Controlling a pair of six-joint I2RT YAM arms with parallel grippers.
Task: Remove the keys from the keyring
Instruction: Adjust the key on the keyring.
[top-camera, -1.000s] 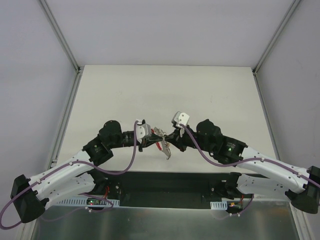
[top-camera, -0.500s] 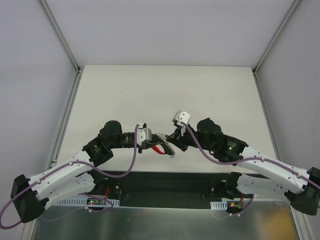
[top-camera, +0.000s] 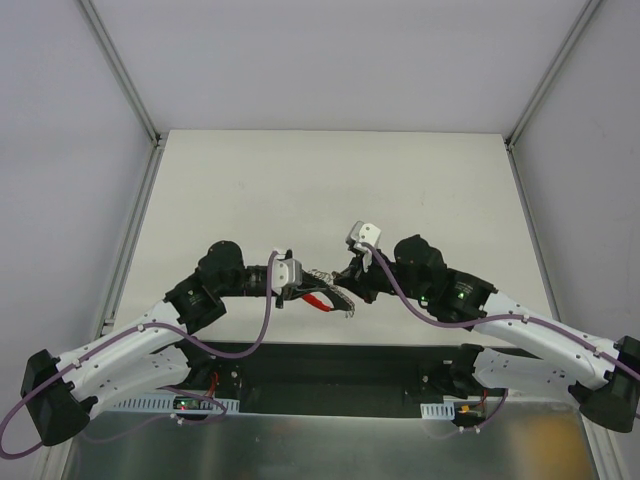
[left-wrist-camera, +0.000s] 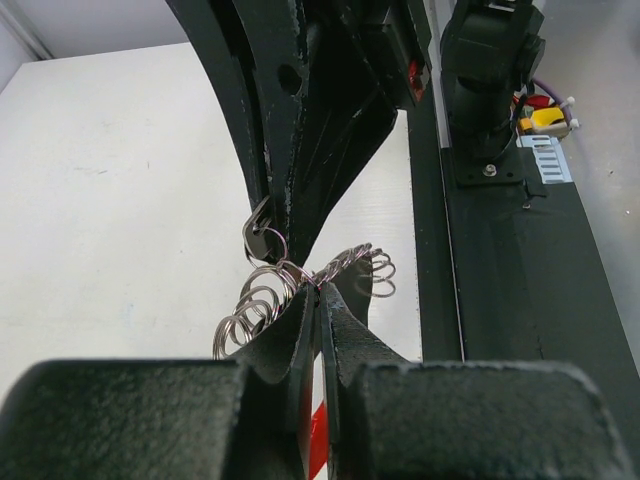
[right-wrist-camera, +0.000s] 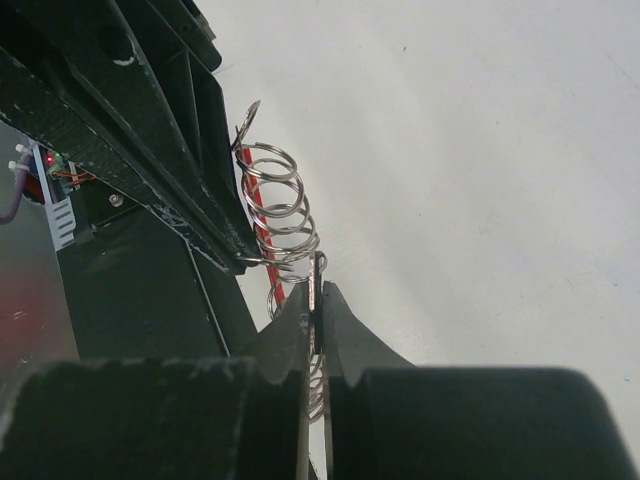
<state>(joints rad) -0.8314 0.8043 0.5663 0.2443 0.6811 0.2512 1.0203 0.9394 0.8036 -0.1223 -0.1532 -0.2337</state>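
Note:
The keyring (top-camera: 320, 297) hangs between my two grippers above the table's near edge. Its thin wire is drawn out into a string of loops (left-wrist-camera: 255, 305), with a red plastic piece (left-wrist-camera: 316, 450) below. My left gripper (top-camera: 303, 285) is shut on the wire where the loops meet (left-wrist-camera: 322, 300). My right gripper (top-camera: 340, 282) is shut on a thin flat key (right-wrist-camera: 316, 272), which also shows in the left wrist view (left-wrist-camera: 257, 237). The loops (right-wrist-camera: 280, 195) and red piece (right-wrist-camera: 258, 205) run from that key to the left fingers (right-wrist-camera: 150, 130). A few loops and keys (top-camera: 346, 309) dangle lowest. No grey tag shows.
The white table (top-camera: 330, 180) lies beyond the grippers, with metal rails (top-camera: 135, 230) along its sides. A black base strip (top-camera: 330, 365) with the arm mounts (left-wrist-camera: 490, 80) runs along the near edge, right under the hanging keyring.
The left gripper has shifted slightly toward the near edge; the right has hardly moved. The red piece has swung from hanging down to lying more level, and the dangling loops sit further right.

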